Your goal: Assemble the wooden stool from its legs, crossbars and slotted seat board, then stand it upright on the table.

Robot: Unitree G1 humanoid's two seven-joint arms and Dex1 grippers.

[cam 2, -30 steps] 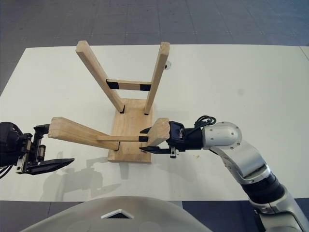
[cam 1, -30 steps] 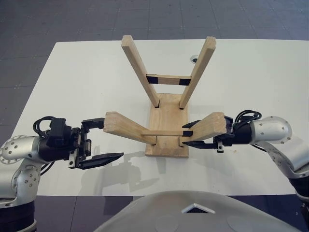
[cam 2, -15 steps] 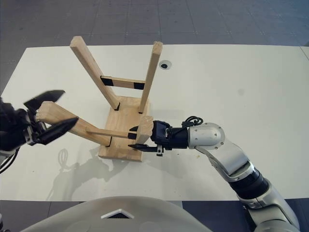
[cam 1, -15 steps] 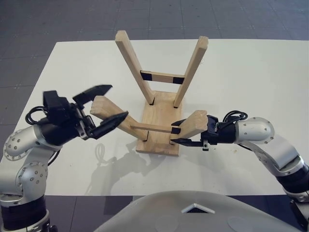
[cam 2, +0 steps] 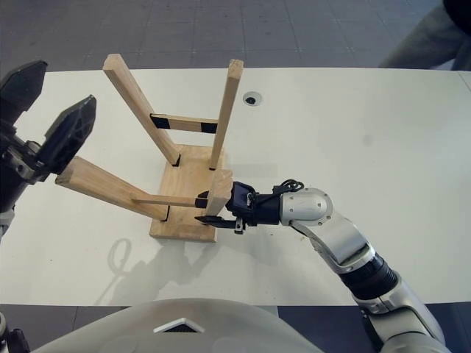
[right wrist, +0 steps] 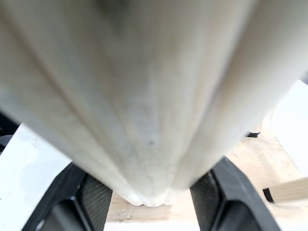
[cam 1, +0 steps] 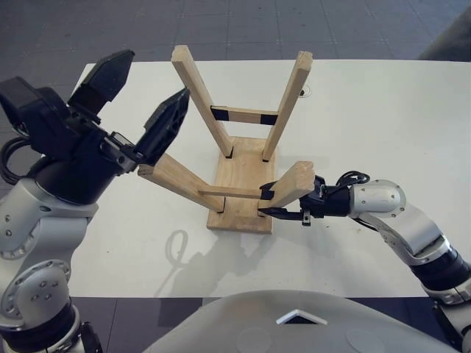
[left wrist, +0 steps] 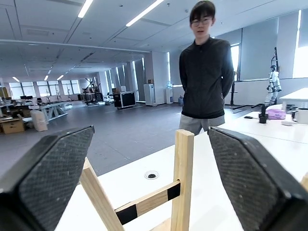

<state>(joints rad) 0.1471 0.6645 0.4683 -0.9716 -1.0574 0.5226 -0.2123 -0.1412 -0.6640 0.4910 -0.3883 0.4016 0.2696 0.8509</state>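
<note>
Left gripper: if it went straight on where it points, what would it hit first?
Probably the upright leg and crossbar of the far pair, framed between the left gripper's open jaws; depth is unclear.

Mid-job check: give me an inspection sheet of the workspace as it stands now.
Surface: white table, grommet hole near its far edge.
Job's things: seat board flat on the table; far legs upright on it, joined by far crossbar; near left leg and near right leg lean outward, joined by near crossbar.
Clutter: nothing seen.
Tools: right tool shut on near right leg; left tool open, above near left leg, touching nothing.
Cables: black cable looped at the right wrist.
Surroundings: dark tiled floor.
</note>
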